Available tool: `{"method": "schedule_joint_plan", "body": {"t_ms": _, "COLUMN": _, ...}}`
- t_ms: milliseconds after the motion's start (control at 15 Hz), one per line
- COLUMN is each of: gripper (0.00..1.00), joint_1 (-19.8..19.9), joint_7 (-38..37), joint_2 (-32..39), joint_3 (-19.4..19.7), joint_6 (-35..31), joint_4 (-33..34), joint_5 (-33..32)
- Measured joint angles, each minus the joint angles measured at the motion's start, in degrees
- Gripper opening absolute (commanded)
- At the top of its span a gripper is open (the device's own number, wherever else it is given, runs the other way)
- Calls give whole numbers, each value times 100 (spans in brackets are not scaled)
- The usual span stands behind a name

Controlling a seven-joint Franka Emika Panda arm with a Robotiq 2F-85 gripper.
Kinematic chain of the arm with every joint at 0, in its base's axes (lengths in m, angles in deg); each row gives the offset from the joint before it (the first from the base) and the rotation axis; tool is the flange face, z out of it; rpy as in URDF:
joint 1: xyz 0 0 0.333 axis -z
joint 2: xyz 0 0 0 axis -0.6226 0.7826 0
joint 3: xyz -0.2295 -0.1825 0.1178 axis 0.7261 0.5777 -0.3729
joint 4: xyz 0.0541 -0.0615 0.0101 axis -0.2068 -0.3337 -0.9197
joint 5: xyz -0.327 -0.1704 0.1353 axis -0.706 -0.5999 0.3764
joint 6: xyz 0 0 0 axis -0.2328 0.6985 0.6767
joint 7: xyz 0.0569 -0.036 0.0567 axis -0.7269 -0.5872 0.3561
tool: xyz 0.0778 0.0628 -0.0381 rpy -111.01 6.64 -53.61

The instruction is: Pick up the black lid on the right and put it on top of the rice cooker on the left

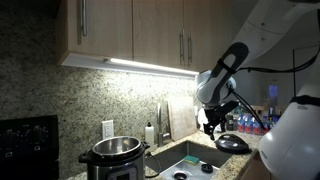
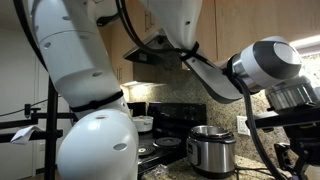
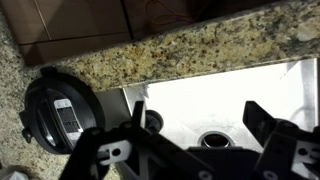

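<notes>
The black lid [image 1: 232, 143] lies on the counter to the right of the sink. In the wrist view it [image 3: 60, 110] shows at the left, round with a raised handle on top. The rice cooker [image 1: 115, 156] stands left of the sink, shiny steel with a black rim and no lid on it; it also shows in an exterior view [image 2: 210, 148]. My gripper [image 1: 211, 124] hangs above the sink's right part, just left of the lid. In the wrist view its fingers [image 3: 200, 128] are spread apart and empty over the steel sink, with the lid outside them.
The steel sink [image 3: 240, 95] with its drain [image 3: 212, 140] lies between cooker and lid. A faucet [image 1: 163, 118] and a soap bottle [image 1: 150, 133] stand behind it. Water bottles [image 1: 250, 125] stand behind the lid. A black stove [image 1: 28, 145] is left of the cooker. Cabinets hang overhead.
</notes>
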Motion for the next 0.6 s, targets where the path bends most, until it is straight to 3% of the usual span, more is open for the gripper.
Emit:
{"method": "schedule_joint_plan", "body": {"t_ms": 333, "gripper": 100, "joint_1": 338, "joint_7": -638, "joint_2": 1178, "joint_3": 314, "joint_6": -1036, "joint_4": 593, "joint_5": -1104}}
{"method": "schedule_joint_plan", "body": {"t_ms": 600, "gripper": 100, "joint_1": 388, "joint_7": -1050, "joint_2": 2240, "joint_3": 742, "joint_6": -1414, "joint_4": 1449, "joint_5": -1812}}
